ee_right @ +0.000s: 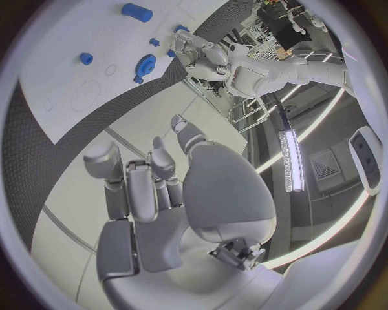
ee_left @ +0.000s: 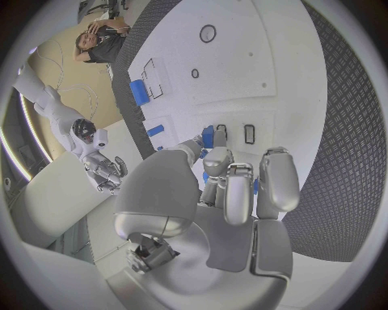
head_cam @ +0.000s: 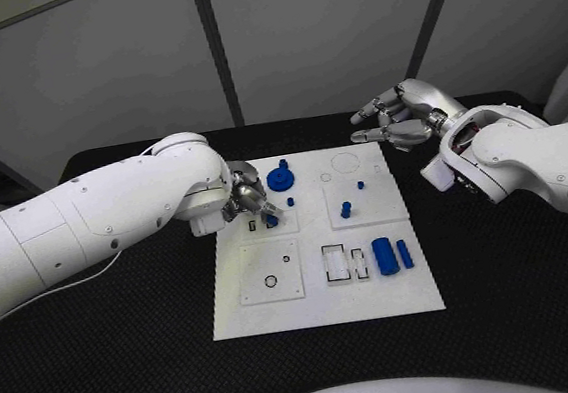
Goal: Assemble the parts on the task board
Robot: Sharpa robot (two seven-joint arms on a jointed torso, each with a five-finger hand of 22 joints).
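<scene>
The white task board lies in the middle of the black table. My left hand reaches over the board's far left part and pinches a small blue part at its fingertips, low over the board next to a narrow slot. A blue gear stands just beyond it. Small blue pegs stand in the far right panel. A blue cylinder and a blue bar lie at the near right. My right hand hangs beyond the board's far right corner, fingers curled, holding nothing.
Black textured table surrounds the board on all sides. The near left panel carries a ring outline and a small hole. Two rectangular slots sit beside the blue cylinder. A faint round recess marks the far right of the board.
</scene>
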